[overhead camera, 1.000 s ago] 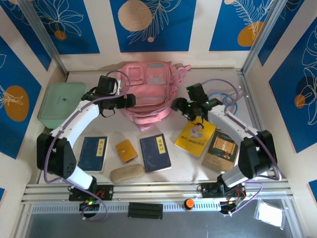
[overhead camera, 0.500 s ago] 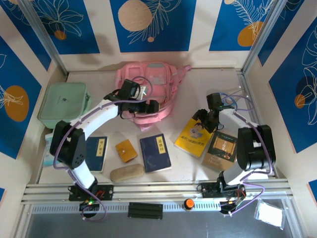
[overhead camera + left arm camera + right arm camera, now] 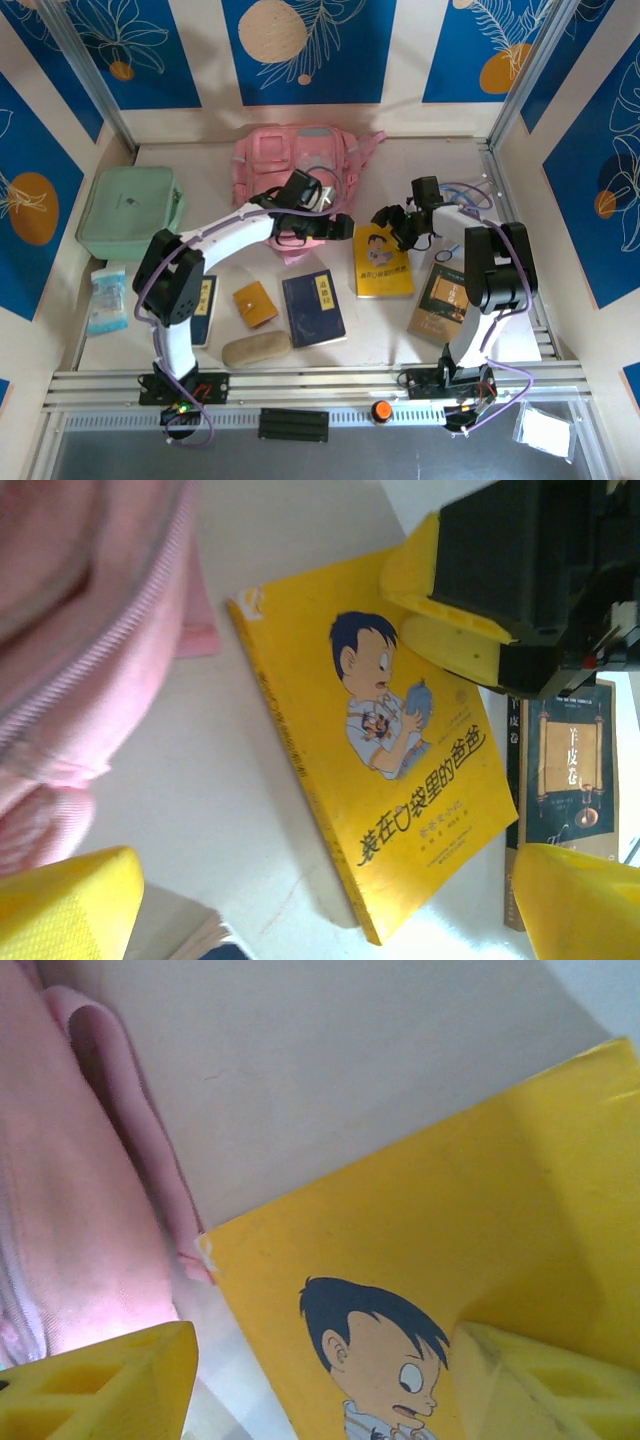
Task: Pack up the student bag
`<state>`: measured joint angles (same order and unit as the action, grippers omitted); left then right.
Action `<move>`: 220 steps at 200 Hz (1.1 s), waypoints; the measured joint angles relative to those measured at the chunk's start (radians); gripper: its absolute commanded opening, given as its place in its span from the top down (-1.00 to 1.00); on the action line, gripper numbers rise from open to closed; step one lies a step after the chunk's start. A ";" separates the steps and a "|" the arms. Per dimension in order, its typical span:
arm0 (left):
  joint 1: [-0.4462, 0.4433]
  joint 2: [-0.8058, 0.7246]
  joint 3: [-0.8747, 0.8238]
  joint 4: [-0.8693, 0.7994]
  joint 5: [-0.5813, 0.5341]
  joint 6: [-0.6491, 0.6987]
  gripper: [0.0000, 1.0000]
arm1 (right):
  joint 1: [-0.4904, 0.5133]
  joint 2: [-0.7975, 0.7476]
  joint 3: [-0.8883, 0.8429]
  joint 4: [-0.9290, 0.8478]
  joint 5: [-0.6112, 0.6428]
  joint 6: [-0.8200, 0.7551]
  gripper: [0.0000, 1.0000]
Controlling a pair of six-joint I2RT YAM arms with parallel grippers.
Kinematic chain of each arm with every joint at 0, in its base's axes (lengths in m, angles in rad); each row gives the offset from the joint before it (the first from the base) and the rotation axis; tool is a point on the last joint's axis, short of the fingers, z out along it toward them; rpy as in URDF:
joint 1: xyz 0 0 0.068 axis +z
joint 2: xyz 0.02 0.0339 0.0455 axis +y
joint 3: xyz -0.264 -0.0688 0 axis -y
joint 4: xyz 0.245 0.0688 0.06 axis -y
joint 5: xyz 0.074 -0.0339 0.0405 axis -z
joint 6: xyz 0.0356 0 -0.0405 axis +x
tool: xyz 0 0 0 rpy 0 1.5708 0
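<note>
**Item 1: student bag** [image 3: 290,160]
- Location: it lies flat at the back middle of the counter [image 3: 450,165], with its near hem just beside the yellow book [image 3: 380,262].
- Handling (judged): soft pink fabric with no stiff frame, and probably light while unfilled. Expect it to sag, fold and slide if you pull on 1 loose panel.
- Where to take hold: grip a seamed edge, a strap or the lip beside a zip, where the cloth is doubled and will not slip out. You will likely need 1 claw to hold the mouth open while the other loads.

**Item 2: left claw** [image 3: 320,905]
- The jaws stand wide apart with nothing between them. The claw hangs above the counter, between the bag's hem and the yellow book.

**Item 3: right claw** [image 3: 330,1380]
- The jaws are apart and grip nothing. The claw sits at the book's far end, close to the bag's hem.
- 1 finger lies over the yellow cover. You cannot tell whether it presses on it.
</note>
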<state>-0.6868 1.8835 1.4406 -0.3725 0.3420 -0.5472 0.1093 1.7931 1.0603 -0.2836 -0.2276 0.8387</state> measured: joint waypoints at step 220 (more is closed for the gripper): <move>-0.148 0.266 0.130 0.026 -0.082 -0.268 -0.07 | -0.018 -0.112 -0.076 -0.271 0.332 -0.165 0.35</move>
<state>-0.8345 2.1490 1.5711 -0.3470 0.2600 -0.8154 0.0914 1.6814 0.9840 -0.5545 0.1043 0.6735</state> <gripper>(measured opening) 0.536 0.336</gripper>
